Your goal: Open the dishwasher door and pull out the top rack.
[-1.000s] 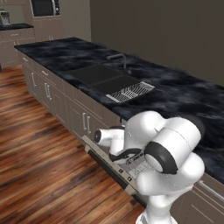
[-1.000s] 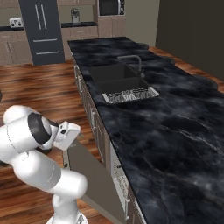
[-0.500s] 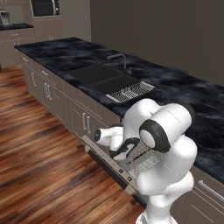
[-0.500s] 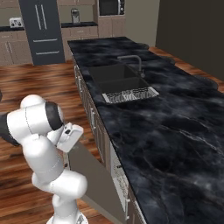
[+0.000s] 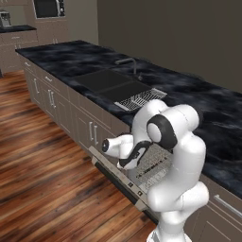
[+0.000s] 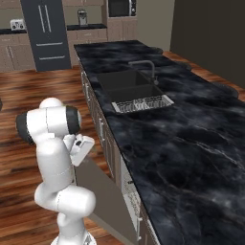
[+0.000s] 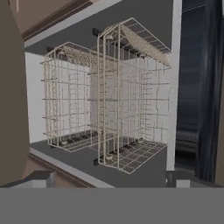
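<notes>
Cream wire of the top rack (image 7: 131, 96) faces your wide-open end effector (image 7: 109, 177), because the dishwasher door (image 5: 116, 172) is lowered, clearing reach.

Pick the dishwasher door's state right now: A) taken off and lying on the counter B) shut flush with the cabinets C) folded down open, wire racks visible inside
C: the dishwasher door lies folded down in front of the counter, and the hand view looks into the tub at the wire racks, including the top rack.
</notes>
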